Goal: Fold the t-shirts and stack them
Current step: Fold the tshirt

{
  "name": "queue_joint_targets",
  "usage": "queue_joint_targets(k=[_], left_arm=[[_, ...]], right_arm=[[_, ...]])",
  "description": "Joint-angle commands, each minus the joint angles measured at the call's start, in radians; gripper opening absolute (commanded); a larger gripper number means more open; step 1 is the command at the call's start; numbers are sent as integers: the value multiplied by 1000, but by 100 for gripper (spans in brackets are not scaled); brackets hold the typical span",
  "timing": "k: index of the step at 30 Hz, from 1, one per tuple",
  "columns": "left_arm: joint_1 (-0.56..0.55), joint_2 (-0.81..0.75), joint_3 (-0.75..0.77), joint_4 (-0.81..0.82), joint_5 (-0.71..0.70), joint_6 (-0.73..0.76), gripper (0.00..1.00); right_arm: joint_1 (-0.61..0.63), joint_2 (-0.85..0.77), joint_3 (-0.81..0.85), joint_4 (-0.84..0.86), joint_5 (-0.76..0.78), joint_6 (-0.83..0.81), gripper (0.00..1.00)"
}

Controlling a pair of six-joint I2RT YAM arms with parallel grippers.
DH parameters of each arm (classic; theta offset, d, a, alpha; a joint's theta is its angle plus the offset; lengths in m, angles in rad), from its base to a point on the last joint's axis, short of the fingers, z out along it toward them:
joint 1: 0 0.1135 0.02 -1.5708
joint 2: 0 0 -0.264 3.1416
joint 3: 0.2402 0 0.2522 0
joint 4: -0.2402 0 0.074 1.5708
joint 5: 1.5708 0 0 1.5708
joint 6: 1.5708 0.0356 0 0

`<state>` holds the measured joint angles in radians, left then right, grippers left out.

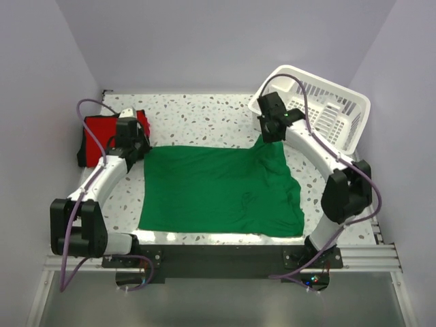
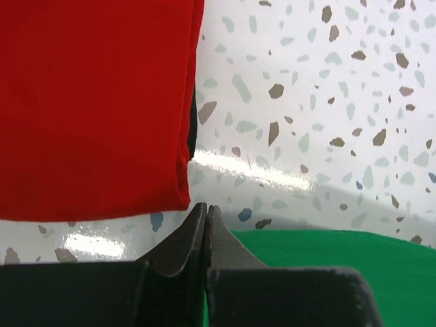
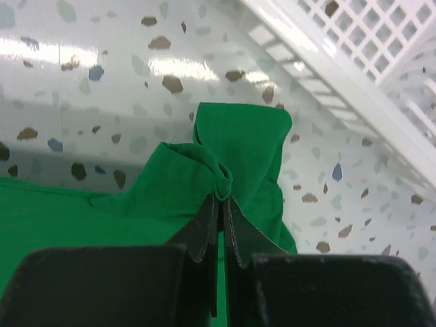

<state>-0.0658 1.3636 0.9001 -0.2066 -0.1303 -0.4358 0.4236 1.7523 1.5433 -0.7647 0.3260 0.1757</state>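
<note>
The green t-shirt (image 1: 218, 191) lies spread out across the middle of the table. The red t-shirt (image 1: 102, 133) lies folded at the far left and also shows in the left wrist view (image 2: 95, 102). My left gripper (image 1: 135, 150) is raised at the green shirt's far left corner. Its jaws are pressed together (image 2: 206, 211), with a sliver of green between them and the green edge (image 2: 327, 266) beside them. My right gripper (image 1: 272, 131) is shut (image 3: 223, 201) on a bunched fold of the green shirt (image 3: 238, 146) at its far right corner, held slightly above the table.
A white slatted basket (image 1: 334, 112) stands tilted at the back right, close behind my right gripper; its wall shows in the right wrist view (image 3: 354, 75). The speckled tabletop (image 1: 204, 116) is walled on three sides.
</note>
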Motion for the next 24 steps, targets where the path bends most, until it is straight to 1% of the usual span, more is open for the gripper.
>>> queue_joint_targets(k=[1,2,5,6,11,16,20,24], left_arm=[[6,-37,-30,-59,40,32,0],[6,-40,-35,-68,43,31,0],[6,-67,-55,-105,37,26,0],[6,-86,-64,-118,40,23,0],[6,-136,-82,-166,63,26,0],[6,-176,-86,-258,52,25,0],[6,-198,-87,-347,46,16,0],[6,-234,-96,-382,41,-9,0]], right_arm=[[17,-125,-98,-85,-38,76,0],[17,-172,-148,-93,-41,88,0],[23,-241,-240,-122,-59,137,0],[27,-285,-264,-128,-64,160,0],[58,-395,-386,-177,-64,223,0],[87,-506,-454,-220,-64,292,0],[125,-556,-492,-251,-68,334,0],[190,-585,-520,-280,-64,393,0]])
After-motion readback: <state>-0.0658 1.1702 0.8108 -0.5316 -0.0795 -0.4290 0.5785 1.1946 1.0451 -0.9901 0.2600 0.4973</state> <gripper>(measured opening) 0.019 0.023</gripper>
